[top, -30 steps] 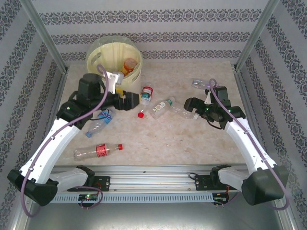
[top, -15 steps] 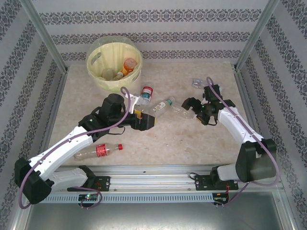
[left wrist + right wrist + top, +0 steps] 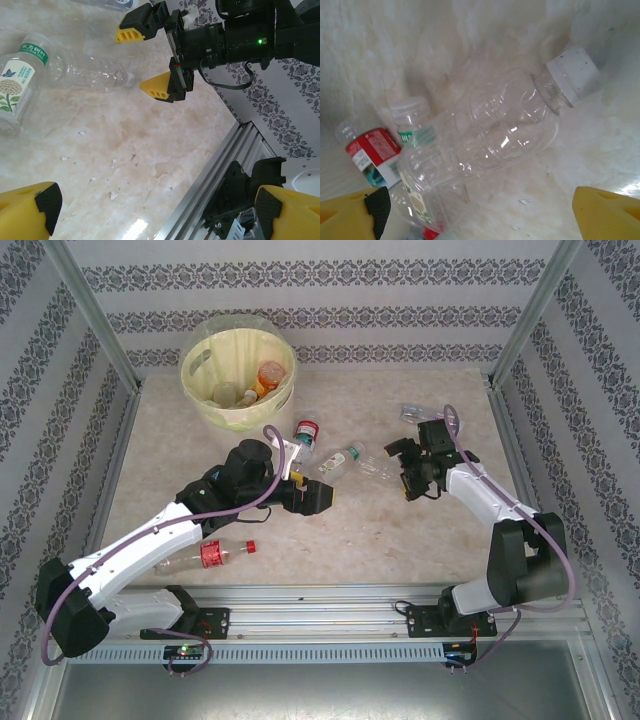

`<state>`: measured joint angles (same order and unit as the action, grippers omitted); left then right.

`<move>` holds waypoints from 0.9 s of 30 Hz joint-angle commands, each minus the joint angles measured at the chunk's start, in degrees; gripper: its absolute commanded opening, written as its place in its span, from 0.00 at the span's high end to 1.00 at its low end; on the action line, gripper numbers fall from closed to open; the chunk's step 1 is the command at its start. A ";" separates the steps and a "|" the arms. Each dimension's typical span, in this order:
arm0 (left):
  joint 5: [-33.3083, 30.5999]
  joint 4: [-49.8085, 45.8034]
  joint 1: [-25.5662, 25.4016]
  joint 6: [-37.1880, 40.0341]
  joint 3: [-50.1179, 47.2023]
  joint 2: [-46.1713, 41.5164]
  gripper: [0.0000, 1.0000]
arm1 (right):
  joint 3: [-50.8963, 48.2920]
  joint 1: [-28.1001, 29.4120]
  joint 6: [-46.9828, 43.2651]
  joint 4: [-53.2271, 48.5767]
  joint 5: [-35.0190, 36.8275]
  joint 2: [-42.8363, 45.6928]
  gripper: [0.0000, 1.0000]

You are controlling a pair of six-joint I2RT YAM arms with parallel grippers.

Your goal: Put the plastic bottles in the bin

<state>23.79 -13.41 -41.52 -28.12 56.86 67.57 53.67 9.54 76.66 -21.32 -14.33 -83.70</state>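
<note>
1. One bin (image 3: 225, 412) sits far-left on the tabletop (image 3: 400, 540); you can make out an orange bottle (image 3: 268, 375) inside, the rest unclear.
2. Your left pincer (image 3: 320, 498) is spread, empty.
3. Your right pincer (image 3: 404, 472) is spread, facing a clear bottle (image 3: 490, 135).
4. The left arm (image 3: 140, 545) half-hides a red-labelled bottle (image 3: 212, 554).

The marbled table (image 3: 400, 535) bears scattered plastic bottles (image 3: 212, 554) and the bin (image 3: 236, 418).

The table (image 3: 400, 530) is showing beige marbling, and the walls (image 3: 330, 300) are carrying pale stripes with grey floral bands. The bin (image 3: 232, 418) is glowing cream, with an orange bottle (image 3: 268, 375) inside. The front-edge bottle (image 3: 212, 554) is wearing a red label and cap, the mid-table bottle (image 3: 500, 135) a white cap.
</note>
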 commanded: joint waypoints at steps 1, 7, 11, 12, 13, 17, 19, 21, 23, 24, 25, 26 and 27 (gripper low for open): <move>-0.84 3.43 -1.02 -1.21 -0.70 0.10 0.00 | -1.17 0.87 7.43 3.47 2.39 -1.92 0.07; -1.12 3.95 -1.64 -1.50 -1.36 0.01 0.00 | -4.28 1.77 14.93 7.90 3.82 -2.76 0.10; -1.56 4.24 -1.86 -1.74 -1.75 0.02 0.00 | -4.73 2.30 17.66 9.41 4.52 -3.89 0.11; -1.73 4.43 -1.90 -1.89 -1.96 -0.06 0.00 | -5.17 2.32 18.71 10.67 4.59 -4.40 0.11; -1.68 4.75 -1.98 -2.02 -2.07 0.01 0.00 | -5.49 2.33 19.60 11.50 4.59 -4.97 0.11; -1.64 5.65 -2.25 -2.72 -2.25 0.24 0.00 | -6.36 2.51 22.74 15.50 4.48 -8.04 0.11; -1.56 5.76 -2.43 -2.93 -2.09 0.32 0.00 | -6.73 2.72 23.96 17.06 4.66 -9.23 0.11; -1.54 5.59 -2.58 -2.93 -1.95 0.44 0.00 | -6.76 2.77 24.78 18.58 4.72 -10.84 0.11; -1.56 5.48 -2.69 -3.06 -2.00 0.67 0.00 | -6.76 2.84 25.25 19.90 4.58 -12.17 0.12; -1.59 5.57 -2.77 -3.15 -2.11 0.68 0.00 | -6.75 2.83 25.57 20.38 4.52 -12.78 0.12; -1.58 5.63 -2.78 -3.24 -2.20 0.76 0.00 | -6.94 2.85 25.83 20.99 4.58 -13.29 0.12; -1.58 5.68 -2.86 -3.30 -2.32 0.85 0.00 | -7.13 2.82 26.15 21.51 4.57 -13.73 0.12; -1.62 5.67 -2.87 -3.32 -2.36 0.97 0.00 | -7.40 2.84 26.41 21.98 4.86 -14.04 0.13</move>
<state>22.37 -10.59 -43.42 -30.52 54.96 68.01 47.59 11.79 100.95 -4.12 -11.18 -95.11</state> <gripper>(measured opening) 0.999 0.877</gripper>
